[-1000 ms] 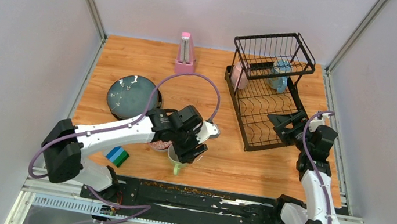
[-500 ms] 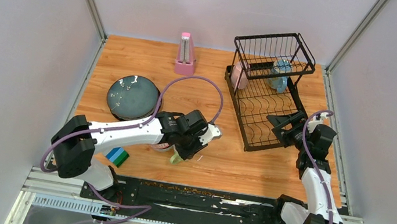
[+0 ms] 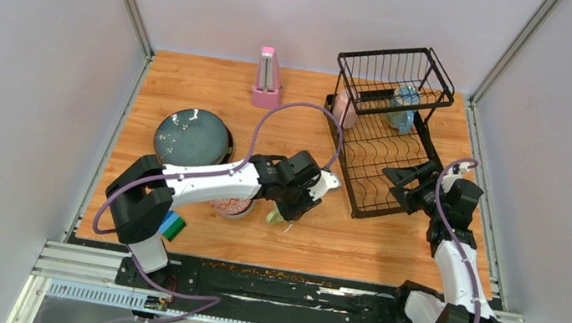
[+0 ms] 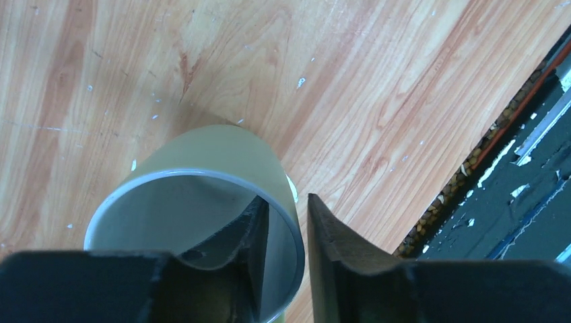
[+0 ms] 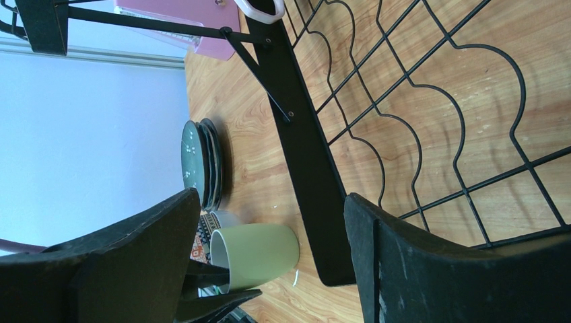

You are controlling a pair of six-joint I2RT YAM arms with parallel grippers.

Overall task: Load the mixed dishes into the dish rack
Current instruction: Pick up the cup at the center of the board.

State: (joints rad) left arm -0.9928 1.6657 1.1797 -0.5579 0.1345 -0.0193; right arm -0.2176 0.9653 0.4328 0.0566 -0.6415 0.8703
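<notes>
Mug step underway: left gripper [image 4: 286, 202] holds its open jaws around the green mug's rim, left of the rack [image 5: 296, 121], and next must grip it and carry it across into the rack, where right gripper [image 5: 273, 198] gapes empty.

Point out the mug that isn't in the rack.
The pale green mug, its rim between the left gripper's open jaws; the pink mug and blue mug sit inside the rack.

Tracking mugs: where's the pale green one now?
In the top view, the pale green mug is under the left claw, between the red-patterned bowl and dish rack.
</notes>
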